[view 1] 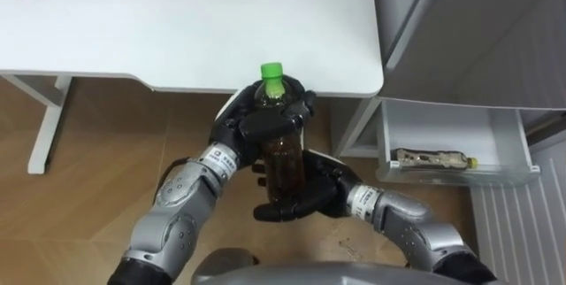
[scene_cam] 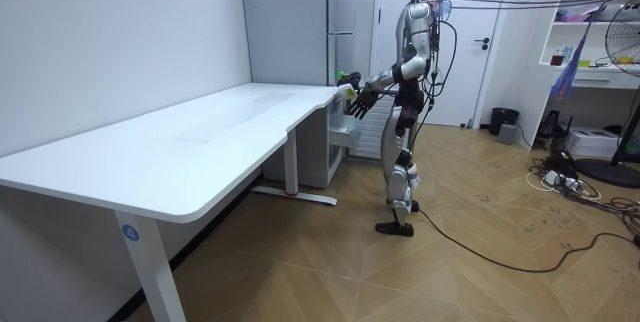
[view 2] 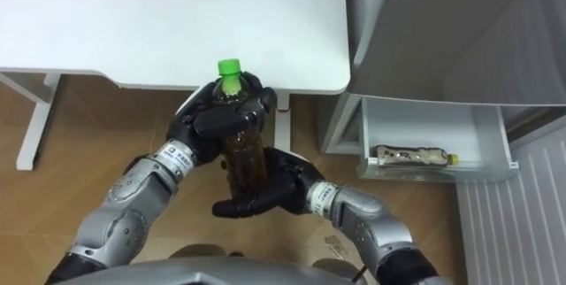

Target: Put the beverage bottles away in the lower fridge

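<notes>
A dark tea bottle (view 1: 283,152) with a green cap (view 1: 271,72) stands upright in front of my chest, held in my left hand just off the white table's near edge. My left hand (view 1: 263,122) is curled round its upper part below the cap. My right hand (view 1: 292,200) is open around its lower part and base from the right. The lower fridge drawer (view 1: 453,180) stands pulled open at the right, with another bottle (view 1: 433,157) lying on its side inside. In the room view I stand at the table's end beside the fridge (scene_cam: 300,22), the held bottle (scene_cam: 345,80) out in front of me.
The white table (view 1: 177,19) spans the upper left, its leg (view 1: 46,121) on the wood floor. The grey fridge body (view 1: 478,28) rises at the upper right above the drawer. Wood floor lies open between table and drawer.
</notes>
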### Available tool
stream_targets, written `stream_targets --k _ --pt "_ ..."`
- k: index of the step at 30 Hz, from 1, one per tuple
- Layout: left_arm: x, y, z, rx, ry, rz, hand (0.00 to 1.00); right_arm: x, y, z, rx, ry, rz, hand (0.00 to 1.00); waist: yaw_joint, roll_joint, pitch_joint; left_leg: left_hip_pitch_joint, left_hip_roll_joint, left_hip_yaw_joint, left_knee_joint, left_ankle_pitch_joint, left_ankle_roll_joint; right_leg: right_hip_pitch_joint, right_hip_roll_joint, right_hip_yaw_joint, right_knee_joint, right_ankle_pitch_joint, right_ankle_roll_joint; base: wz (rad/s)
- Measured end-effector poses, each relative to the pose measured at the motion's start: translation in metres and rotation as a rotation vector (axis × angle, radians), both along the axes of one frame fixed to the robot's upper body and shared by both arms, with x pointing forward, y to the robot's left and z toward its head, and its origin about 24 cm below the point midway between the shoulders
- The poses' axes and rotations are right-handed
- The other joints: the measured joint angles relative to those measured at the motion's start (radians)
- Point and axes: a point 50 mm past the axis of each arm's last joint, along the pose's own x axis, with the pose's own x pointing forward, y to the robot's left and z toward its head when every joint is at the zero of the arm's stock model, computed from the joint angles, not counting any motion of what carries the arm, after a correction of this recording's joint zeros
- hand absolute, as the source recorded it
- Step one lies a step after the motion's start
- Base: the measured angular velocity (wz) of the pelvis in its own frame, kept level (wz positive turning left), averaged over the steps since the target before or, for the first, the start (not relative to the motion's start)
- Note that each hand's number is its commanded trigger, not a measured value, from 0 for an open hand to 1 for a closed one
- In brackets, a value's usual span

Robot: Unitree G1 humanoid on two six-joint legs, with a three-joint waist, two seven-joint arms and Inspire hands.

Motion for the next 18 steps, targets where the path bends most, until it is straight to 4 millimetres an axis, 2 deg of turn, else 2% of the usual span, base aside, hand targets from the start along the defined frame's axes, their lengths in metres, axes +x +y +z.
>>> stream_targets --k 1,2,3,4,12,18 --pt "-0.0002 0.0001 -0.0001 0.002 0.000 -0.002 1.00 -0.0007 0.0010 0.0000 0.007 0.004 0.000 0.22 0.000 0.001 -0.0005 0.001 0.000 0.000 0.000 0.000 0.000 0.001 0.000 0.001 0.000 0.000 0.000 0.00" --pt "-0.0001 0.0001 -0.0001 0.002 0.000 -0.002 1.00 -0.0006 0.0013 0.0002 0.013 0.006 -0.003 0.64 0.000 0.001 -0.0005 0.001 0.000 0.000 0.000 0.000 0.000 0.001 0.000 0.001 0.001 0.000 0.000 0.00" --pt "-0.0002 -0.0001 -0.0001 0.002 0.000 -0.003 1.00 -0.0007 0.0021 0.0004 0.018 0.007 -0.002 0.84 0.000 0.001 -0.0007 0.001 0.000 0.000 0.000 0.000 0.000 0.001 0.000 0.001 0.001 0.000 0.000 0.00" --pt "-0.0005 -0.0003 -0.0003 0.003 0.001 -0.006 1.00 -0.0011 0.0022 0.0002 0.018 0.008 0.000 1.00 0.000 0.002 -0.0006 0.001 0.000 0.000 0.001 0.000 0.000 0.001 0.000 0.001 0.001 0.000 0.000 0.00" --pt "-0.0018 0.0000 -0.0013 0.016 0.005 -0.018 1.00 -0.0041 0.0016 -0.0007 0.013 0.011 0.031 1.00 -0.002 0.015 -0.0024 0.003 0.000 0.001 0.001 0.000 0.000 0.001 0.000 0.003 0.001 0.000 0.000 0.00" --pt "-0.0016 0.0009 -0.0015 0.022 0.007 -0.012 1.00 -0.0047 0.0015 -0.0007 0.010 0.010 0.039 1.00 -0.003 0.015 -0.0026 0.004 -0.001 0.002 0.000 0.000 0.000 0.001 0.000 0.012 0.001 0.000 0.000 0.00"
